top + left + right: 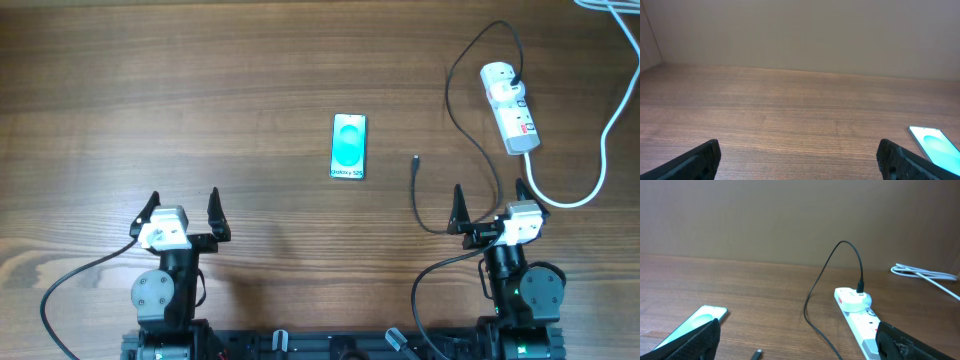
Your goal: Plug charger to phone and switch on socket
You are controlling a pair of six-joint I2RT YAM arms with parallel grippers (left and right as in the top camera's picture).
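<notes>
The phone lies flat mid-table, turquoise screen up; it also shows at the right edge of the left wrist view and at the lower left of the right wrist view. The white socket sits at the far right, with the charger's white adapter plugged into it. The black charger cable loops down to its plug tip, which lies loose on the wood. My left gripper is open and empty, near the front left. My right gripper is open and empty, in front of the socket.
The socket's thick white cord curves along the right side and off the far right corner; it shows in the right wrist view too. A loop of the black cable passes just left of my right gripper. Bare wooden table lies around the phone.
</notes>
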